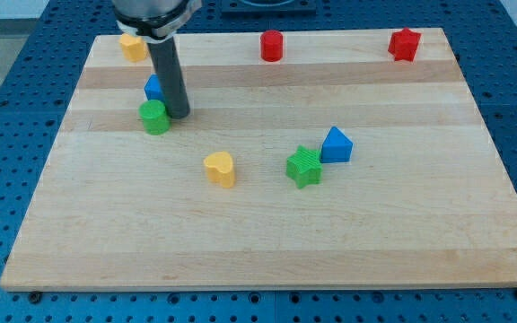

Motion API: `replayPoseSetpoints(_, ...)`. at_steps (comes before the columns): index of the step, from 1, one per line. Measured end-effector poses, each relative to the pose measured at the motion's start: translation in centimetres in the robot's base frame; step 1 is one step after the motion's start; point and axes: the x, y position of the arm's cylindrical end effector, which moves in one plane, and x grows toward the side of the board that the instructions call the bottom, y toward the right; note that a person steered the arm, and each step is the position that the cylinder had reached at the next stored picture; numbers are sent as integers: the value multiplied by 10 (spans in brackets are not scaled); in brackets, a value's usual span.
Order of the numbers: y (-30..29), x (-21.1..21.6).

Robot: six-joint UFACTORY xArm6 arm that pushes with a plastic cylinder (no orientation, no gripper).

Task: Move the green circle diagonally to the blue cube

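Tip point(179, 115) touches green circle point(155, 117) beside blue cube point(153, 88).

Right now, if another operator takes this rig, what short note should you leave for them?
My tip: on the board, just at the view's right of the green circle, close to it or touching; contact cannot be told.
Blue cube: directly above the green circle in the view, partly hidden behind my rod, very close to the circle.
Done: the circle already sits next to the cube.
Left: judge whether this counts as diagonal; if not, probably a small nudge.
Other blocks lie apart from this pair.
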Motion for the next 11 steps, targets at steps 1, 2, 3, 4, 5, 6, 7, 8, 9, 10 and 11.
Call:
replayPoseSetpoints(1, -15, 8)
replayPoseSetpoints(2, -13, 10)
replayPoseSetpoints(3, -2, 11)
replayPoseSetpoints(4, 0, 23)
replayPoseSetpoints(5, -7, 34)
replayPoseSetpoints(6, -19, 33)
replayPoseSetpoints(7, -20, 26)
replayPoseSetpoints(8, -20, 23)
replayPoseSetpoints(9, -21, 22)
replayPoseSetpoints(10, -35, 22)
replayPoseSetpoints(11, -51, 22)
